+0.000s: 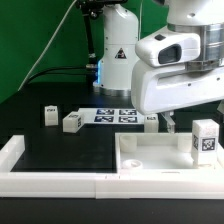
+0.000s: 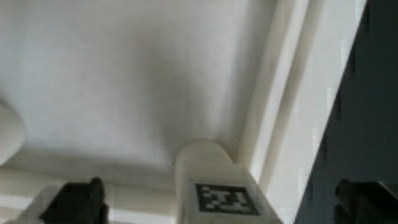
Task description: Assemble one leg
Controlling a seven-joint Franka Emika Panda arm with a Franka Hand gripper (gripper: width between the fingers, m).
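Since the step in hand looks to be picking up a leg, the thing to get right is squareness. The fingers should come down with the block centred between them and close on two flat sides rather than a corner, low enough that it cannot tip as they shut. In the exterior view the arm hangs over the exterior view's right half of the counter [image 1: 60, 150], above the large white slab [image 1: 150, 157]. A leg [image 1: 205, 141] stands upright at the slab's right end, its tag facing the camera. Three other legs [image 1: 72, 122] sit farther back on the dark counter, two towards the exterior view's left and one just behind the slab, with the marker board [image 1: 113, 115] between them. Only one of the fingers [image 1: 169, 123] shows clearly under the white hand, so from here I cannot tell their spread. In the wrist view it is plain: the fingers [image 2: 80, 203] are spread wide, and a leg [image 2: 217, 180] stands between them over the white slab [image 2: 125, 90], apart from both. They pinch nothing and, as far as I can see, touch nothing.
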